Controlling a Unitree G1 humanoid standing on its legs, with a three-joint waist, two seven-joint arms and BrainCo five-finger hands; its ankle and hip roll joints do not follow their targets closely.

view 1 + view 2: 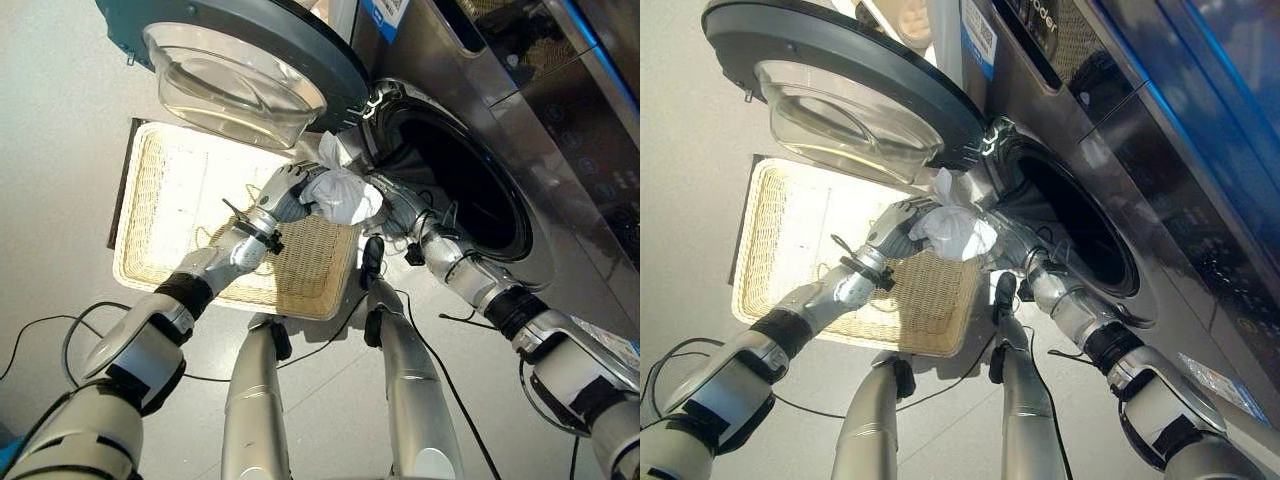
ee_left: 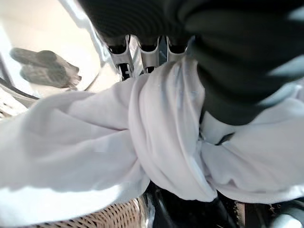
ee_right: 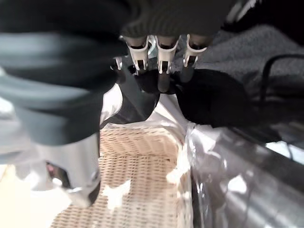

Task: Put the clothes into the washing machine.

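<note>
Left eye view, frame centre: my left hand [image 1: 285, 195] grips the white cloth [image 1: 342, 195] at the drum mouth [image 1: 460, 185], my right hand [image 1: 395, 205] beside it, grip unclear, to feed it in above the basket [image 1: 160, 230].

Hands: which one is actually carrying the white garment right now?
The left hand: its fingers curl around the bunched white garment above the wicker basket. The right hand is beside the bundle at the drum opening; its grip is hidden.
</note>
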